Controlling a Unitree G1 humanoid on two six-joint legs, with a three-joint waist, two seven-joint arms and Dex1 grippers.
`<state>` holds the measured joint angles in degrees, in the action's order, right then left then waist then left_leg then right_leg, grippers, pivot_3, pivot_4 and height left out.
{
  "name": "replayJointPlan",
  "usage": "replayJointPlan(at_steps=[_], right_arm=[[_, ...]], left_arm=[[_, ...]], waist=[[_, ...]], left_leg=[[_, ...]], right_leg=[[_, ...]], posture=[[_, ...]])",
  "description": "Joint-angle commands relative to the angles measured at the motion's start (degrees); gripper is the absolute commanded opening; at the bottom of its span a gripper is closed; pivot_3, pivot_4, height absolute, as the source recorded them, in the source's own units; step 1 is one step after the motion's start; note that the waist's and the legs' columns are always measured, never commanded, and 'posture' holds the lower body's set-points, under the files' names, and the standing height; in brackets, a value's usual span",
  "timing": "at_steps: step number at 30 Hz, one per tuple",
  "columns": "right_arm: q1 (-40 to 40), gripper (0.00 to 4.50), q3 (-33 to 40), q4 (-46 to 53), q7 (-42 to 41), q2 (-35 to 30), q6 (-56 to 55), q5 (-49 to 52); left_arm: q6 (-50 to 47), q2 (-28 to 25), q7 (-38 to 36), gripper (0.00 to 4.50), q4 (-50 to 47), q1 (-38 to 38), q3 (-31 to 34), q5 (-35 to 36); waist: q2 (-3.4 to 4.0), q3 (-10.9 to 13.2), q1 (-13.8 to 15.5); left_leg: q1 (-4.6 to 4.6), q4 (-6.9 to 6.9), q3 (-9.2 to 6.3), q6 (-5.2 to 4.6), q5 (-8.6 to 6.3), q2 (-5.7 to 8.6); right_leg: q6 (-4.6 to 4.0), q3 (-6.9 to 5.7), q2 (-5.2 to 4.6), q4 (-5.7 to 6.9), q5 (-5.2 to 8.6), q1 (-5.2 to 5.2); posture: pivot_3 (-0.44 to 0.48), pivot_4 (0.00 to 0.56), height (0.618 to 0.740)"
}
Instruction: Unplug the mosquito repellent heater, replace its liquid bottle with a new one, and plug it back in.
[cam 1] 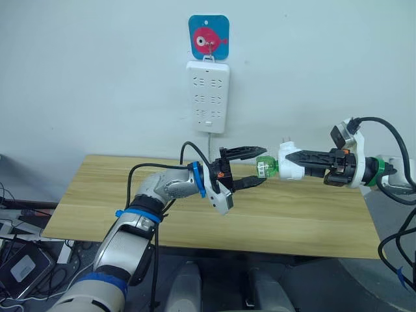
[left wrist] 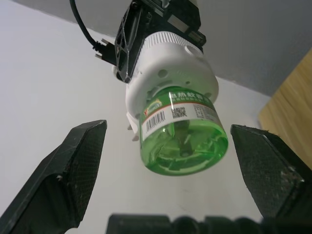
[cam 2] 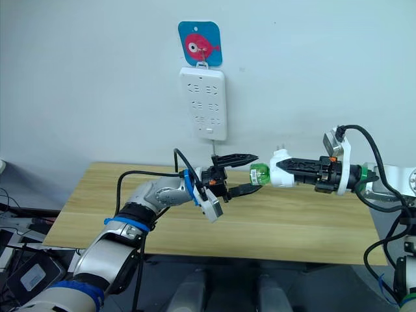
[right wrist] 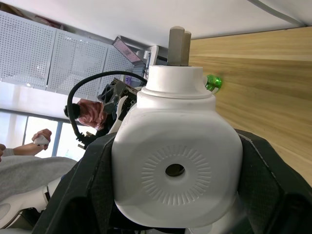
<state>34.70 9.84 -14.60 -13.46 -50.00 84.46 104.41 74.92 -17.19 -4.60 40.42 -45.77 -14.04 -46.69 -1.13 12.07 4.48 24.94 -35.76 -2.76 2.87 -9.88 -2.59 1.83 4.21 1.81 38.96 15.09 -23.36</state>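
Observation:
The white mosquito repellent heater hangs level above the table with my right gripper shut on its body, its two prongs pointing up. A green liquid bottle sticks out of the heater toward my left arm. My left gripper is open, one finger above the bottle and one below. In the left wrist view the bottle sits between the two fingers with a gap on each side. The right wrist view shows the heater's squarish end face with its centre hole.
A long white power strip hangs on the wall below a blue fish plaque, behind the grippers. The wooden table lies beneath both arms. A person shows in the background of the right wrist view.

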Motion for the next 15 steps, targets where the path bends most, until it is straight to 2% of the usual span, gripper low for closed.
replayJointPlan(at_steps=[1,2,5,11,15], right_arm=[[-0.09,2.98,0.31,2.12,0.57,-1.17,-1.33,3.55],[-0.20,2.98,0.20,2.23,0.76,-1.25,-1.53,3.83],[-0.45,2.98,-0.09,2.46,1.15,-1.49,-2.05,4.34],[-0.87,2.98,-0.77,2.84,1.60,-1.94,-2.91,5.60],[-0.99,2.98,-1.25,3.02,1.48,-2.38,-3.19,5.87]], left_arm=[[-0.11,-0.52,5.04,4.45,-1.42,-1.50,-1.64,-1.88],[-0.01,-0.80,5.95,4.45,-1.46,-1.70,-2.18,-2.31],[0.38,-1.65,7.93,3.87,-1.25,-2.20,-3.80,-3.09],[0.19,-2.90,10.34,2.17,-1.07,-2.65,-6.30,-3.08],[0.33,-3.21,10.61,2.16,-0.39,-2.97,-7.49,-1.58]], waist=[[0.00,0.00,-0.02],[0.00,0.00,-0.02],[0.00,0.00,-0.03],[0.00,0.00,-0.05],[0.00,0.00,-0.07]], left_leg=[[0.00,0.00,0.00,0.00,0.00,0.00],[0.00,0.00,-0.01,0.00,0.00,0.00],[0.00,0.00,-0.02,0.00,0.00,0.00],[0.00,0.00,-0.01,0.00,0.00,-0.01],[0.00,0.00,-0.01,0.00,0.00,0.00]], right_leg=[[0.00,0.00,0.00,0.00,0.00,0.00],[0.00,-0.01,0.00,0.00,0.00,0.00],[0.00,-0.02,0.00,0.01,0.00,0.00],[0.00,-0.02,0.00,0.01,0.00,0.00],[0.01,-0.02,0.00,0.01,0.00,0.00]], posture=[[0.172,0.182,0.740],[0.172,0.182,0.740],[0.170,0.182,0.740],[0.170,0.182,0.740],[0.170,0.182,0.740]])
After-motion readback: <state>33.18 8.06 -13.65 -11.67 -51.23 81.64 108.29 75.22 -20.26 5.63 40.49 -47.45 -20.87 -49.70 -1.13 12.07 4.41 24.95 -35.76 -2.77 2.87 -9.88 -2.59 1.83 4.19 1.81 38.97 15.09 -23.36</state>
